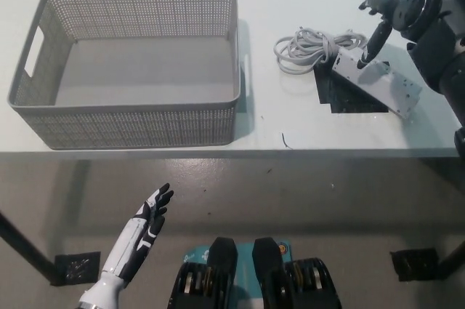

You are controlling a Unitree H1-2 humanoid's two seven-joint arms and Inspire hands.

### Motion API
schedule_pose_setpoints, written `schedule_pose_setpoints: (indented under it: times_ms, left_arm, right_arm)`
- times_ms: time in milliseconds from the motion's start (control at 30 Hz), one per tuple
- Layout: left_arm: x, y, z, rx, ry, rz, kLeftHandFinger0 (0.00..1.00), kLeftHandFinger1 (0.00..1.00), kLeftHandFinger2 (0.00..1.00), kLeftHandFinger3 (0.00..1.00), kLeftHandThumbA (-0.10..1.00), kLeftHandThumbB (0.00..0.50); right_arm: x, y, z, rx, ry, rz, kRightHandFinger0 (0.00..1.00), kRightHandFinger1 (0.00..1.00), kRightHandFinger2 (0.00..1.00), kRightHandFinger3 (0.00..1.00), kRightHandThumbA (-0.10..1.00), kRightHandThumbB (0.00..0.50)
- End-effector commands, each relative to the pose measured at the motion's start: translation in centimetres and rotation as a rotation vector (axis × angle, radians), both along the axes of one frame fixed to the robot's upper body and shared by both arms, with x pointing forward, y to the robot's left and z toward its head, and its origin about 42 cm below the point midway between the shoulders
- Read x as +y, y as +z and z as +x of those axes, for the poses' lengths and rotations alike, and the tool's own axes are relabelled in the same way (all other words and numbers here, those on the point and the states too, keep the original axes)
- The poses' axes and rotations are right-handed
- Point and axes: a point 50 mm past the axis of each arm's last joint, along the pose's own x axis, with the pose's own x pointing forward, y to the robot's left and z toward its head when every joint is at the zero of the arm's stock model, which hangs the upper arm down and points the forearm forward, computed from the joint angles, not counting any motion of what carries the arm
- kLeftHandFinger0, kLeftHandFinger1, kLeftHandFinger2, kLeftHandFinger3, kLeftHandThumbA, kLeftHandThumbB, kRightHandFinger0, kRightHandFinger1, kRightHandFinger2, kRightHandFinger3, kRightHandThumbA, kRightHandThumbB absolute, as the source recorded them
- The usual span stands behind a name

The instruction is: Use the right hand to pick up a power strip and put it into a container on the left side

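Observation:
A white power strip lies slanted on the pale table, partly over a black patch, with its grey cable coiled to its left. My black right hand hovers over the strip's upper end, fingers spread and open, one fingertip pointing down close to the strip's top face. The grey perforated basket stands empty on the table's left part. My white left hand hangs open below the table edge at the lower left, holding nothing.
The table's front edge runs across the middle of the view, with grey floor beneath it. A small dark mark lies on the table between basket and strip. Dark table feet show on the floor.

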Motion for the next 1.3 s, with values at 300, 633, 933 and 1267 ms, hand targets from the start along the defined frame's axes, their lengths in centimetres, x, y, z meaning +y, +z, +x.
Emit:
schedule_pose_setpoints:
  times_ms: [300, 633, 933, 1267]
  left_arm:
    - [0.5, 1.4, 0.4, -0.075, -0.025, 0.011, 1.00, 1.00, 1.00, 1.00, 1.00, 0.291]
    - [0.3, 1.1, -0.3, -0.066, -0.035, 0.012, 1.00, 1.00, 1.00, 1.00, 1.00, 0.291]
    - [0.3, 1.5, 0.1, -0.076, -0.051, 0.016, 1.00, 1.00, 1.00, 1.00, 1.00, 0.264]
    - [0.4, 2.1, 0.9, -0.096, -0.067, 0.064, 1.00, 1.00, 1.00, 1.00, 1.00, 0.256]
  right_arm:
    - [0.5, -3.1, -0.6, 0.053, -0.009, 0.036, 1.00, 1.00, 1.00, 1.00, 1.00, 0.279]
    - [0.7, -9.4, -2.2, 0.105, -0.014, 0.058, 1.00, 1.00, 1.00, 1.00, 1.00, 0.241]
    - [0.8, -13.9, -3.8, -0.057, -0.070, -0.168, 1.00, 1.00, 1.00, 1.00, 0.62, 0.246]
    - [-1.1, -13.7, -3.9, -0.325, -0.153, -0.047, 0.51, 0.57, 0.65, 0.75, -0.10, 0.251]
